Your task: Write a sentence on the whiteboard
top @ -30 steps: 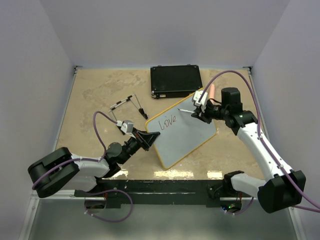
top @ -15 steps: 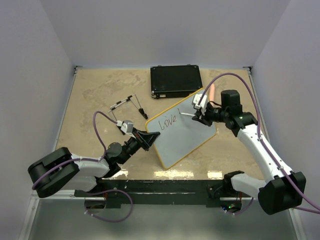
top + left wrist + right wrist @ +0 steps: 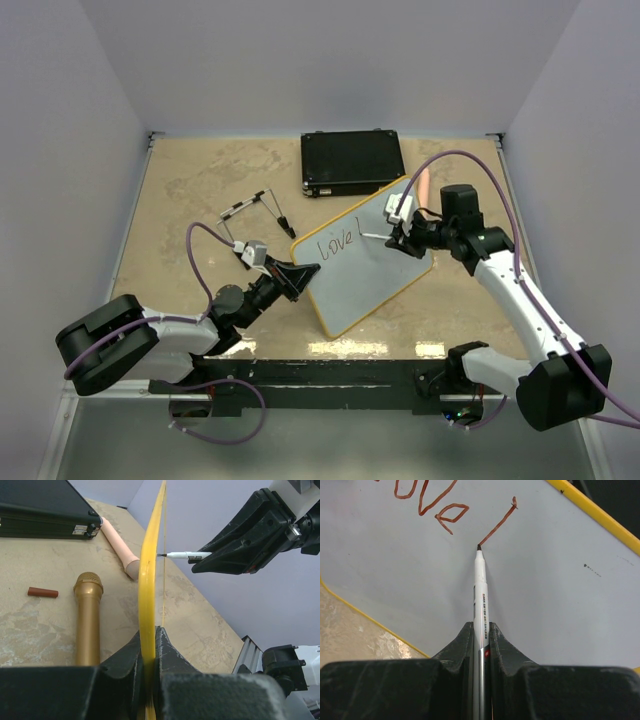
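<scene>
The whiteboard (image 3: 375, 262), pale with a yellow frame, is held tilted up off the table. My left gripper (image 3: 303, 272) is shut on its left edge; the left wrist view shows the yellow frame (image 3: 148, 580) edge-on between the jaws. My right gripper (image 3: 398, 238) is shut on a white marker (image 3: 480, 595) whose tip touches the board face. The sentence (image 3: 336, 241) reads "love" followed by one upright stroke; the stroke (image 3: 497, 525) ends at the marker tip in the right wrist view. The marker also shows in the left wrist view (image 3: 187, 555).
A black case (image 3: 352, 163) lies at the back of the table. A gold microphone (image 3: 88, 615), a pinkish stick (image 3: 117, 540) and a small red cap (image 3: 42, 592) lie behind the board. A thin black-and-white rod assembly (image 3: 255, 207) lies at centre left.
My right gripper has drawn the marker down the board, adding one upright stroke after "love". The left gripper and the board have stayed still.
</scene>
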`<state>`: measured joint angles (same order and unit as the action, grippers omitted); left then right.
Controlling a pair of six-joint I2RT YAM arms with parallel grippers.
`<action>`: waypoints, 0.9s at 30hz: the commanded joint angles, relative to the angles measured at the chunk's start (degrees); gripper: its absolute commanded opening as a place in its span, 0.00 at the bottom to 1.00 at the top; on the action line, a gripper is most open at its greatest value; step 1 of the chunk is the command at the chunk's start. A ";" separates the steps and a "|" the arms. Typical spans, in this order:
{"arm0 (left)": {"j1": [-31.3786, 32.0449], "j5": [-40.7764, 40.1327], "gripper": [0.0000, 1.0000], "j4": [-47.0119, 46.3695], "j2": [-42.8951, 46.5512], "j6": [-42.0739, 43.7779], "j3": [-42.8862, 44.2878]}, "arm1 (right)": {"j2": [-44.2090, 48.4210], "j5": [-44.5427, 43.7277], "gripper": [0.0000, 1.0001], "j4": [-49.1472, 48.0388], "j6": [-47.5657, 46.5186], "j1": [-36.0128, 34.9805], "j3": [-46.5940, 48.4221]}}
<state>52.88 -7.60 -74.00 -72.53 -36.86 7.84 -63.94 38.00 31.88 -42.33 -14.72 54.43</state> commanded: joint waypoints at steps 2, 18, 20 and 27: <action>0.29 2.85 0.00 3.86 -0.77 4.43 -0.01 | 1.28 -0.91 0.00 1.69 -1.36 -0.13 -0.47; 0.38 3.20 0.00 3.16 -1.82 4.34 0.07 | 1.10 0.85 0.00 -0.24 0.49 -0.13 2.78; 0.29 3.20 0.00 3.16 -1.82 4.34 -0.01 | 0.75 0.67 0.00 -0.94 0.75 -0.13 2.69; 0.29 3.29 0.00 3.07 -1.91 4.26 -0.01 | 0.40 -0.29 0.00 -3.05 2.60 -0.13 2.43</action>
<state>52.88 -7.25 -74.61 -73.19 -36.84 7.84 -63.48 38.17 31.73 -41.54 -14.72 54.70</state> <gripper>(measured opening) 0.091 0.133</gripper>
